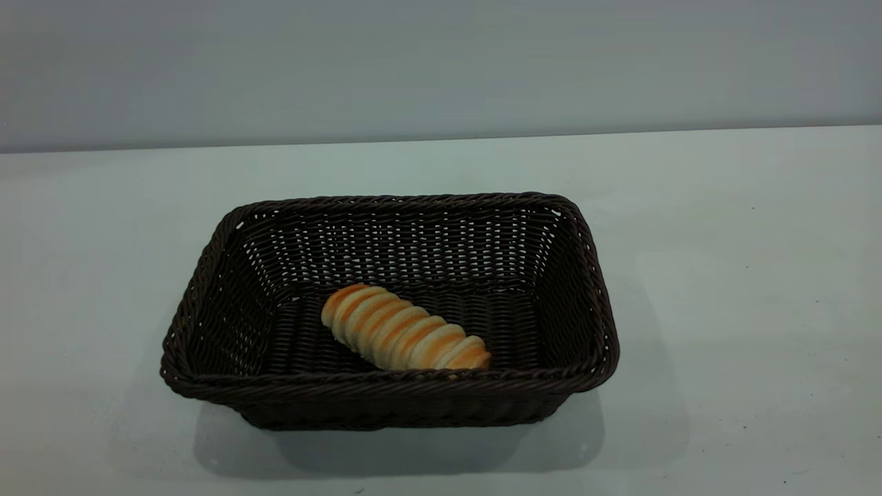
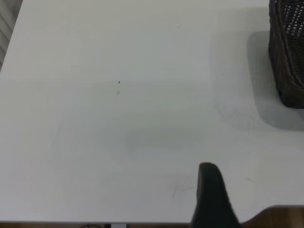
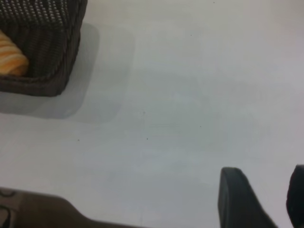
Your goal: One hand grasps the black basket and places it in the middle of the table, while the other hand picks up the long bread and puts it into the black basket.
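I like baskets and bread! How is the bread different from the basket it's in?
The long bread is small, and the black basket is much bigger. The bread is golden-orange with cream ridges; the basket is dark woven wicker. The bread lies slantwise, while the basket sits square on the table. Both are longer than wide.

- White table [image 1: 723, 275] runs wide and flat to a grey wall [image 1: 441, 62] at the back; a few tiny dark specks on it.
- Only the black basket [image 1: 207, 289] sits directly on the table, w/ its shadow on the top in front and at its sides.
- Rel. to the left gripper [image 2: 211, 199]: basket well off to one side, bare tabletop between, nothing touching.
- Rel. to the right gripper [image 3: 266, 199]: basket corner far across the table, bare white top between.
- Table edge shows right by each gripper in the wrist views.
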